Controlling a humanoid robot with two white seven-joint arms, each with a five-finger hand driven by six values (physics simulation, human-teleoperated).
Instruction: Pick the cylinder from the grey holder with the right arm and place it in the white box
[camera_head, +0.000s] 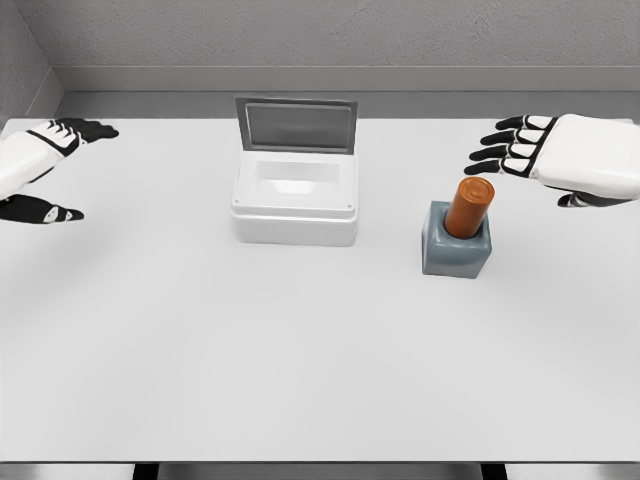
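I found the right white five-finger hand (560, 160) with black-tipped fingers (497, 140) spread, holding nothing, just above and beside the smooth orange cylinder (469, 207). The cylinder stood upright in the square blue-grey holder (456, 253). The glossy white plastic box (295, 203) sat near, its grey lid (296, 125) upright. The left hand (38, 165) rested at the table (300, 350) edge, fingers relaxed and empty.

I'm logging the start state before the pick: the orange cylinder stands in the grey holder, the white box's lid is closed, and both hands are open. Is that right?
Not quite: the lid of the white box is open, standing upright at its back edge, as the head view shows. The rest holds: the orange cylinder stands in the grey holder, and the left hand and right hand are open.
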